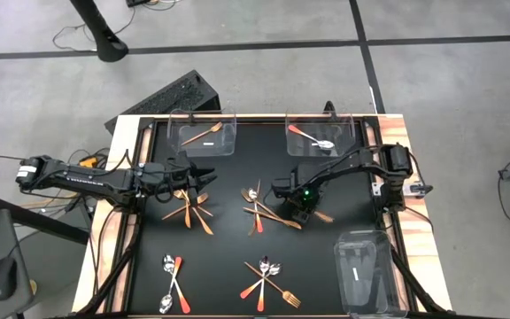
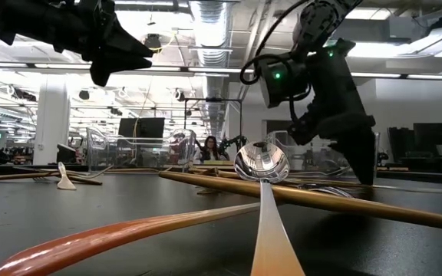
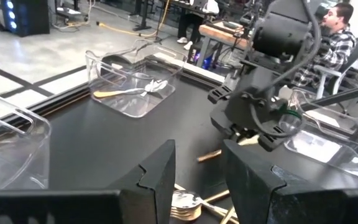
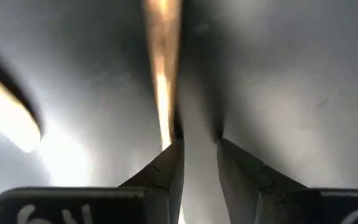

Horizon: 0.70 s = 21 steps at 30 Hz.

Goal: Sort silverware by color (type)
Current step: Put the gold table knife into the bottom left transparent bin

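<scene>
Silverware sort, early stage: two bins started, four loose piles still on my mat.

Nearest the table's front edge: a pile of red-handled spoons (image 1: 172, 282) and a mixed pile (image 1: 268, 283) of spoons, red handles and a copper fork. Mid-table: a copper-gold cluster (image 1: 191, 208) just under my left gripper (image 1: 204, 180), which hovers above it, jaws apart and empty. The central pile (image 1: 259, 211) lies beside my right gripper (image 1: 297, 209), which is down at the mat, jaws a little apart, a gold stick (image 4: 161, 81) lying just ahead of one fingertip, not clamped as far as I can see. Right side: one clear bin (image 1: 366, 270), contents unclear. Far edge: left bin (image 1: 205, 133) with one copper fork, right bin (image 1: 321, 136) with one red-handled spoon. I judge most of the sorting undone.
</scene>
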Each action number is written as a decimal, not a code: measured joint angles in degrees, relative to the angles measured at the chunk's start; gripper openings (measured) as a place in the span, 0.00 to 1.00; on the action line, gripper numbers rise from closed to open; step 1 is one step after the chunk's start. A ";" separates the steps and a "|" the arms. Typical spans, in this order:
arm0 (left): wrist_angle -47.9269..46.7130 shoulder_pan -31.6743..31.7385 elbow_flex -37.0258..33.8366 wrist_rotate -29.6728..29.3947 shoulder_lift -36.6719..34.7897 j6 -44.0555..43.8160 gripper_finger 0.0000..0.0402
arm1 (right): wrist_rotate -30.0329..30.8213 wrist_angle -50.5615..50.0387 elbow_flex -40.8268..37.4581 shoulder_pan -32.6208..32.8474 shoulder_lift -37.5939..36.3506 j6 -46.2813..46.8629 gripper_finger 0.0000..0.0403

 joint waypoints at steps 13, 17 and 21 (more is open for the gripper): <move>0.25 0.00 0.00 -0.63 0.00 -1.26 0.29 | -2.97 -2.18 4.73 2.02 -0.57 9.32 0.29; 0.24 0.00 0.00 -1.24 0.00 -2.88 0.29 | -1.46 4.22 4.73 3.13 -0.58 18.72 0.29; 0.26 0.00 0.00 -2.05 0.00 -4.48 0.29 | 1.82 9.51 4.75 3.73 -0.57 17.99 0.29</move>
